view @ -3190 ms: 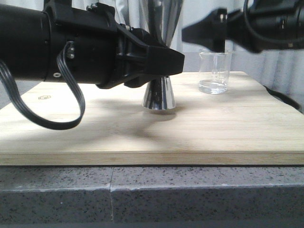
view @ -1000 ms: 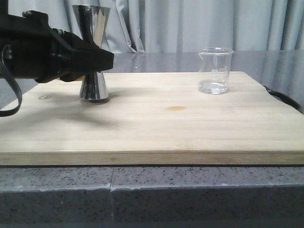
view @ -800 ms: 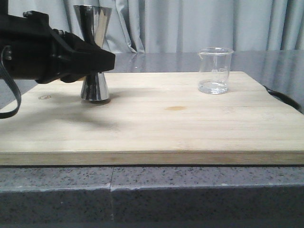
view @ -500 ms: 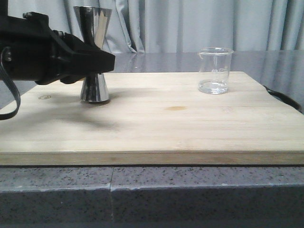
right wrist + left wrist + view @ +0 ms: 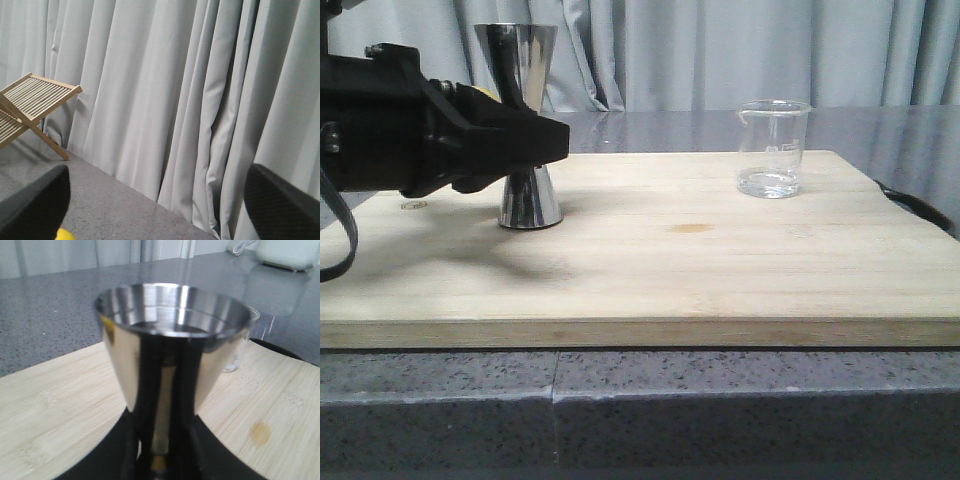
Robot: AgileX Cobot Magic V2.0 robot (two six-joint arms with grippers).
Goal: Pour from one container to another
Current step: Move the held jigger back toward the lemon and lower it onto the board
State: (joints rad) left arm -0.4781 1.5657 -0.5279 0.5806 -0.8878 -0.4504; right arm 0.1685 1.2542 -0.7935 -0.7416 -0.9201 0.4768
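Observation:
The steel double jigger (image 5: 527,190) stands upright at the left of the bamboo board (image 5: 670,285), its base at the board's surface. My left gripper (image 5: 532,140) is shut on its narrow waist. In the left wrist view the jigger (image 5: 170,340) fills the middle, with the black fingers (image 5: 117,450) on either side of the waist and the gripper (image 5: 160,460) closed round it. The glass beaker (image 5: 773,148) stands at the back right of the board with a little clear liquid in the bottom; its edge shows behind the jigger (image 5: 241,352). My right gripper (image 5: 157,205) is open on nothing, facing curtains.
A small brownish stain (image 5: 692,228) marks the board's middle. The board lies on a speckled grey counter (image 5: 620,400), with grey curtains behind. In the right wrist view a slatted wooden rack (image 5: 30,107) stands on the counter and a yellow object (image 5: 62,234) peeks by one finger.
Since 3.2 s ago the left gripper carried the jigger from the board's middle to the left and the right arm left the front view. In the last half-second the jigger shifted slightly right and nearer.

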